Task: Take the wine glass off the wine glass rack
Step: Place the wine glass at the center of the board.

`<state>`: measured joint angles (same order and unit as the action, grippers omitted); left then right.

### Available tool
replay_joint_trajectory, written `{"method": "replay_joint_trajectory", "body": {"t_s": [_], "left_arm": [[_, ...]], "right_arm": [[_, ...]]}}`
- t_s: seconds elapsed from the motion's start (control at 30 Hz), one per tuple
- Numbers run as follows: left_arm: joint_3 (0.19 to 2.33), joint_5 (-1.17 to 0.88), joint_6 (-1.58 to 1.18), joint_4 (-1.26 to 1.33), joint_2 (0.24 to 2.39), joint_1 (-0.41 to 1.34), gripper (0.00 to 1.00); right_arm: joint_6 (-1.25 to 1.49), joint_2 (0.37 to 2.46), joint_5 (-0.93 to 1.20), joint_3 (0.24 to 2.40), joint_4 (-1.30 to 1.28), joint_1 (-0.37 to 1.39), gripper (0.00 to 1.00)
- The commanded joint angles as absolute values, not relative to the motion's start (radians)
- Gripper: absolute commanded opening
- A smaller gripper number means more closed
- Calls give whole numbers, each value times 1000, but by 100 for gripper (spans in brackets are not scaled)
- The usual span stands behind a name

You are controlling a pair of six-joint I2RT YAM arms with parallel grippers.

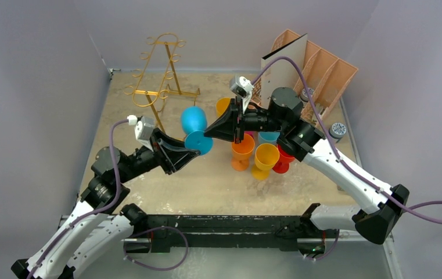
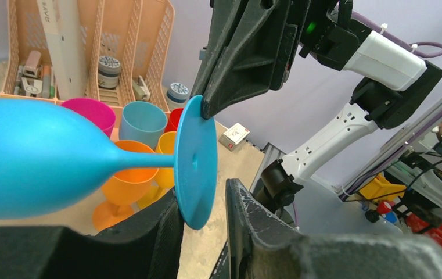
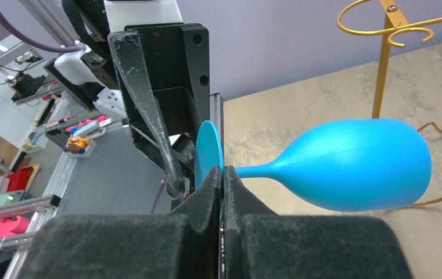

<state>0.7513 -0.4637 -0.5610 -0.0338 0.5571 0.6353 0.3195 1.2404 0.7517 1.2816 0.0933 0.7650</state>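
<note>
Top external: the blue plastic wine glass (image 1: 193, 120) lies horizontal in the air. It is off the tall gold wire wine glass rack (image 1: 161, 72), which stands at the far left of the sandy desk (image 1: 218, 180). The bowl points toward the rack but is apart from it. The 2 grippers, left gripper (image 1: 194, 152) and right gripper (image 1: 208, 135), meet at the round foot. A cluster of orange, yellow and red plastic goblets (image 1: 243, 148) stands near, to the right. A peach plastic slotted organiser (image 1: 323, 70) sits at far right.

Left wrist: the left jaws are apart and straddle the foot's lower rim. 1 finger (image 2: 157, 232) possibly touches the foot, but contact is unclear. There is a visible gap on the other side. The right jaws pinch the upper rim.

Right wrist: the right jaws are clamped on the foot's edge. Stem and bowl extend rightward above the desk, with a gold upright behind.
</note>
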Motion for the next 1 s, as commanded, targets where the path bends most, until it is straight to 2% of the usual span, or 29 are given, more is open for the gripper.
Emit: {"method": "replay_joint_trajectory", "body": {"t_s": [0.0, 0.2, 0.4, 0.53, 0.67, 0.8, 0.87, 0.97], "left_arm": [[736, -445, -571, 28, 546, 635, 26], [739, -490, -570, 32, 566, 636, 16], [741, -520, -551, 36, 572, 635, 0], [741, -549, -526, 40, 573, 635, 0], [739, -587, -505, 50, 577, 635, 0], [738, -622, -503, 73, 589, 635, 0], [740, -629, -504, 77, 595, 635, 0], [741, -625, -504, 74, 595, 635, 0]], "right_arm": [[334, 1213, 769, 1266, 160, 762, 0], [346, 1213, 780, 1264, 173, 764, 0], [356, 1206, 794, 1256, 183, 763, 0], [363, 1201, 811, 1252, 184, 764, 0], [359, 1209, 833, 1258, 152, 764, 17], [351, 1238, 842, 1279, 98, 766, 25], [350, 1247, 850, 1285, 91, 770, 24], [338, 1243, 847, 1281, 89, 770, 14]]}}
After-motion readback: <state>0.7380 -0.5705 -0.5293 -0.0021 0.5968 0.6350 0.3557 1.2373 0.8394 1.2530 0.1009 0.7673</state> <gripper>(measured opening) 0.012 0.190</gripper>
